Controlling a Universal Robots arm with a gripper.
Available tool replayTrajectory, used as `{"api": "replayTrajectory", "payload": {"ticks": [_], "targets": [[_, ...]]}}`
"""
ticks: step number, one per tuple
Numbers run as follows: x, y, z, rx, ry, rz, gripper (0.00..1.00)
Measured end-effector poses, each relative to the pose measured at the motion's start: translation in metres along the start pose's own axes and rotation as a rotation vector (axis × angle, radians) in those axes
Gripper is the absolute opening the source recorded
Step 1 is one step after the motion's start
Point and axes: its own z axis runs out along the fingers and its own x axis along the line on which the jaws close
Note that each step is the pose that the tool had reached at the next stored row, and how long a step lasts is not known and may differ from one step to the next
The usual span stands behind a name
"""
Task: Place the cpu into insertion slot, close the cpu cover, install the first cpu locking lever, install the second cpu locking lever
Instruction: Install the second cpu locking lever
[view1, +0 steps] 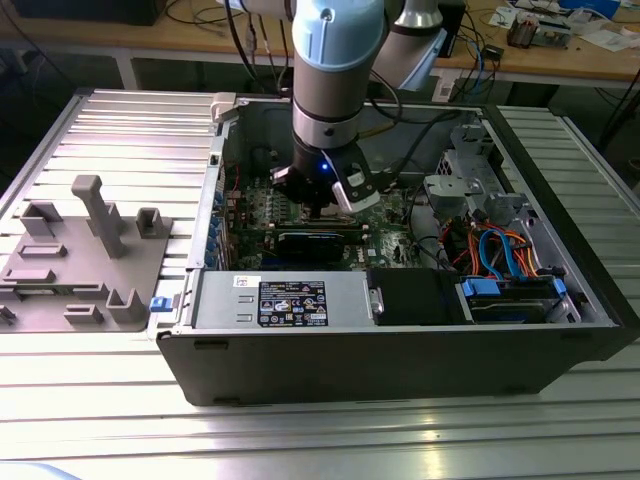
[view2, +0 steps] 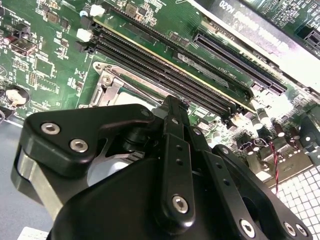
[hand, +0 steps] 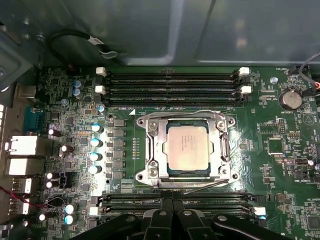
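Note:
In the first wrist view the cpu (hand: 187, 146), a flat square with a silver-grey top, lies seated in the insertion slot (hand: 144, 176) on the green board. The cpu cover (hand: 156, 150), a silvery frame, lies flat around it, and the chip shows through its window. One thin wire lever (hand: 180, 113) runs along one edge of the socket. A second lever (hand: 210, 184) lies slanted along the opposite edge, on the gripper's side. My gripper (hand: 172, 202) hovers just off that edge, its black fingertips pressed together with nothing between them. In the exterior view the gripper (view1: 322, 205) reaches down inside the case.
Long black memory slots (hand: 172, 80) flank the socket on two sides. The open computer case (view1: 400, 350) walls in the board, with a metal drive cage (view1: 290, 300) at the front and blue and orange cables (view1: 500, 255) on the exterior view's right. A grey fixture (view1: 90, 250) lies outside the case.

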Motion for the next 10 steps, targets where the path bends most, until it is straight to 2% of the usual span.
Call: {"api": "replayTrajectory", "payload": {"ticks": [10], "targets": [[0.0039,-0.0035,0.0029,-0.0045,0.0008,-0.002,0.11]]}}
